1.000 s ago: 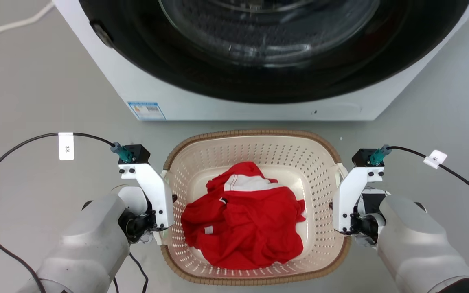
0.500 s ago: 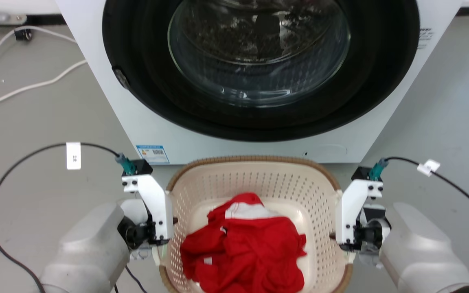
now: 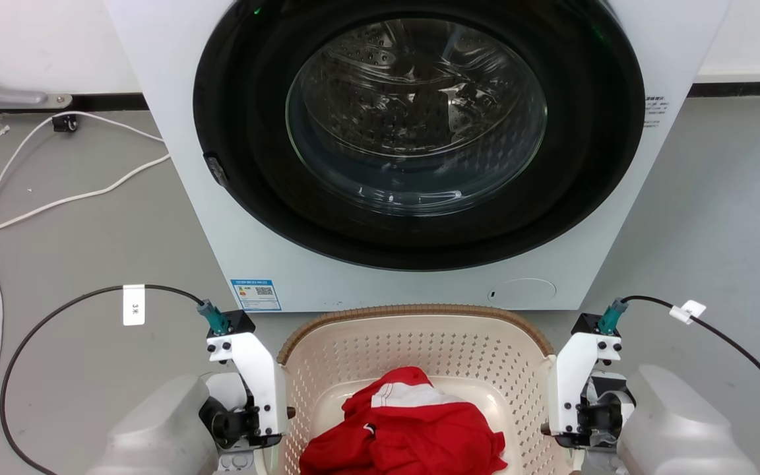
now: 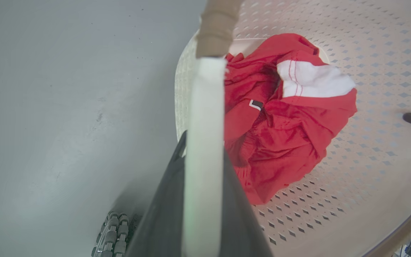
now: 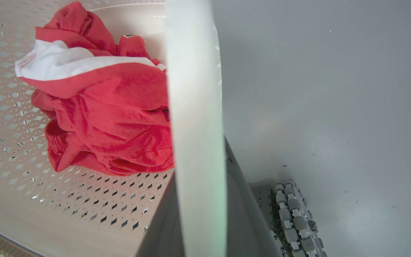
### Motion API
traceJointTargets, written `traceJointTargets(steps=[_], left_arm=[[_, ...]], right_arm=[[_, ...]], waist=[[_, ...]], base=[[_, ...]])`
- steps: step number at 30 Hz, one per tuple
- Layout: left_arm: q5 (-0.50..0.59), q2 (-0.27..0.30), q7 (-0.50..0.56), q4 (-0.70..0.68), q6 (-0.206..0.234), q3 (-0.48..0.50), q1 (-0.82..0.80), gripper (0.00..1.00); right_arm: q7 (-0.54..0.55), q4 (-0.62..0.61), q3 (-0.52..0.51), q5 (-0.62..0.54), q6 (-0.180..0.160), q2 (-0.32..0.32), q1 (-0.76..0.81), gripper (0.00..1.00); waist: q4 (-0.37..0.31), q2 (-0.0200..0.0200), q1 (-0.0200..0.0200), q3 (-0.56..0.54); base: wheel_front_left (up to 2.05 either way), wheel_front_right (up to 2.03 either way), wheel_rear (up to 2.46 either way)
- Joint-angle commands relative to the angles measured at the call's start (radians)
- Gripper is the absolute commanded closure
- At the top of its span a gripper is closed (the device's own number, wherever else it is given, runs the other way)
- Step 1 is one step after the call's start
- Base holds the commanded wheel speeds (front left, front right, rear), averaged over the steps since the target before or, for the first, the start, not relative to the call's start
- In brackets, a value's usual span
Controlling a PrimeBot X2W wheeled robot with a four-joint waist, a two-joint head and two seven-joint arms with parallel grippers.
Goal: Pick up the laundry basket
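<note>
Jaws of my left gripper (image 4: 203,153) and right gripper (image 5: 198,167) each pinch 1 white handle (image 4: 205,107), at 9 and 3 o'clock on the laundry basket (image 3: 419,343). It is at 6 o'clock from the washing machine (image 3: 175,165). I think the step is the lift; next, raise both sides evenly.

Light is bright, even and diffuse, so the grey floor (image 3: 76,251) carries soft shadows at most, the clearest a dim patch under the laundry basket (image 4: 334,185) in the left wrist view. The head view is sharp, and the glass door (image 3: 416,119) of the washing machine (image 3: 353,290) throws back small white glints and murky reflections. In both wrist views the white handle (image 4: 203,142) close to the lens is blurred, washed out and faintly green-tinged, and wide-angle bending curves the basket's walls.
</note>
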Motion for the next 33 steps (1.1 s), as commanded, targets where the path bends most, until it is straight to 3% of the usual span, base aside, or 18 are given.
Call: traceJointTargets(steps=[1, 33], left_arm=[[-0.009, -0.011, 0.004, -0.003, -0.008, -0.001, 0.015, 1.00], [-0.031, -0.016, -0.016, -0.004, -0.008, -0.037, 0.010, 1.00]], right_arm=[[0.001, -0.003, -0.008, -0.006, 0.003, 0.003, 0.012, 1.00], [-0.008, -0.003, -0.088, -0.101, 0.003, 0.010, 0.006, 1.00]], waist=[[0.001, 0.0000, 0.0002, -0.003], [0.003, 0.0000, 0.0002, -0.001]], base=[[0.00, 0.00, 0.00], [0.00, 0.00, 0.00]])
